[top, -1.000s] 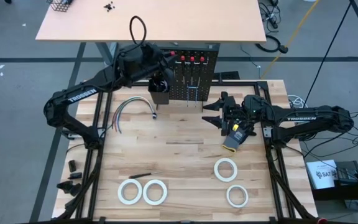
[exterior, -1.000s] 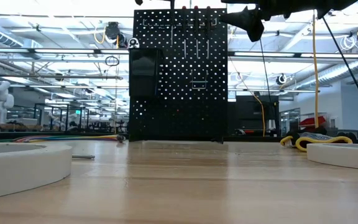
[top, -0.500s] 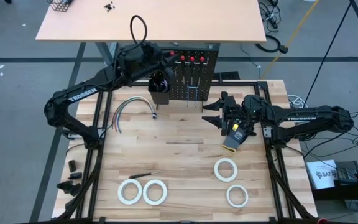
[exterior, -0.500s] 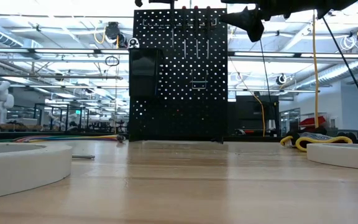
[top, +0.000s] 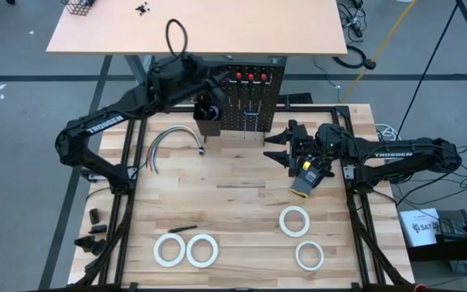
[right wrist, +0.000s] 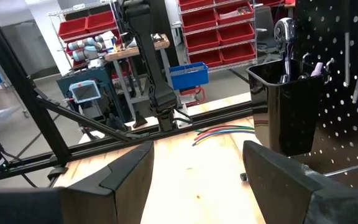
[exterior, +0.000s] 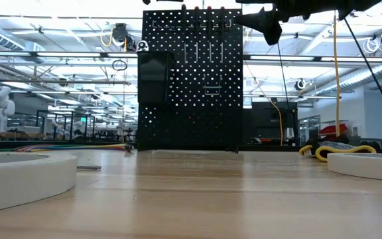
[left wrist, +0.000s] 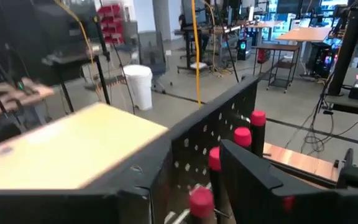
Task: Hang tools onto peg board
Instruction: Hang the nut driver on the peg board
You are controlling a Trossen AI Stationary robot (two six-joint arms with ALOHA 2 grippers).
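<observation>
Little has shifted since the earlier frame: only the left arm has edged back slightly at the peg board's top.

Nearest lie four white tape rolls [top: 203, 250] and a screwdriver [top: 183, 229] on the surface [top: 242, 174]. Farther, the right end effector [top: 280, 146] hovers with fingers spread, empty; its arm reads "TROSSEN". Farthest, the left end effector [top: 216, 75] sits at the peg board [top: 250, 105], jaws apart beside the red-handled screwdrivers [left wrist: 241, 135]. Release looks finished; next, retreat and fetch another tool.

The peg board [top: 250, 109] is showing black with rows of holes, red screwdriver handles [top: 250, 77] along its top, four white tape rolls [top: 202, 250] lying on the pale wooden desk [top: 233, 207].
</observation>
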